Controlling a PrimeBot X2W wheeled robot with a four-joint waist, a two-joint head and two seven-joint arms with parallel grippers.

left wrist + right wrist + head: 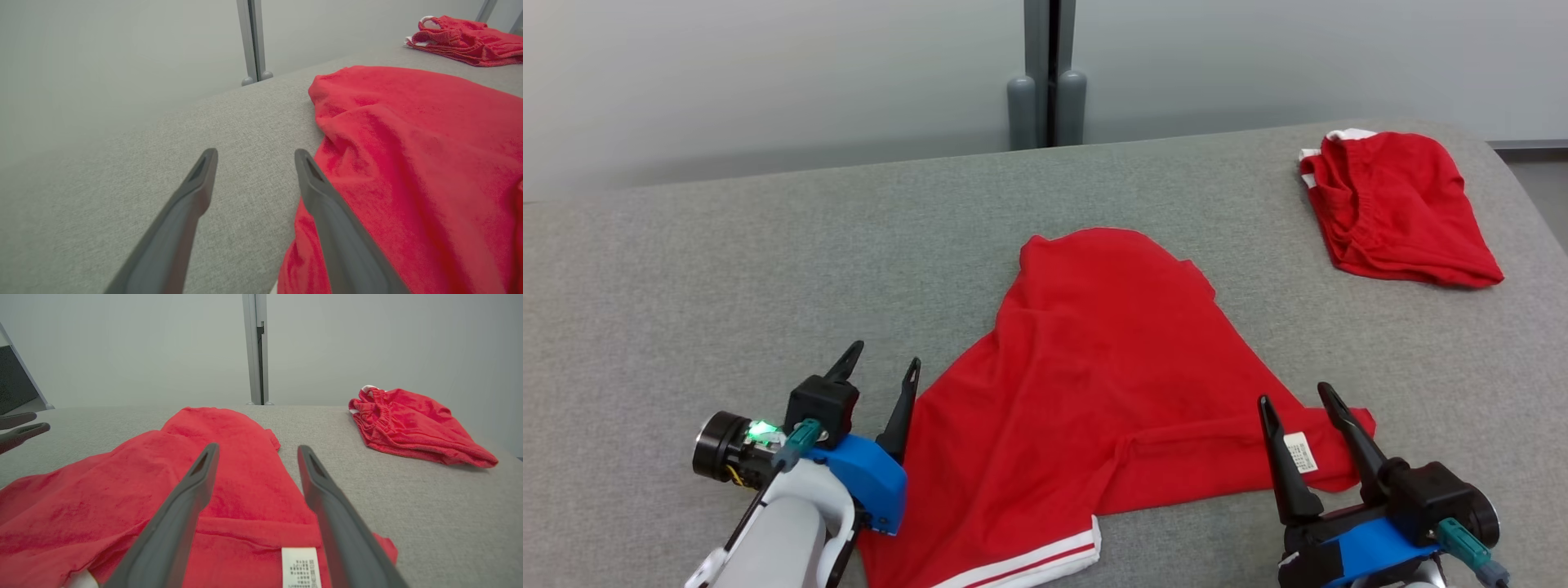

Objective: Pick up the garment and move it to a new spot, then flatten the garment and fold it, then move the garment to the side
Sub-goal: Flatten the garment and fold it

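While the red cloth garment with a white-striped hem (1094, 384) lies in the middle of the grey fabric surface (727, 269) in the head view, the left gripper (885, 355) sits at its left edge and the right gripper (1294, 395) over its right corner, both spread and empty. Left wrist view: jaws apart beside the garment's edge. Right wrist view: jaws apart, a white printed label (300, 566) between them.
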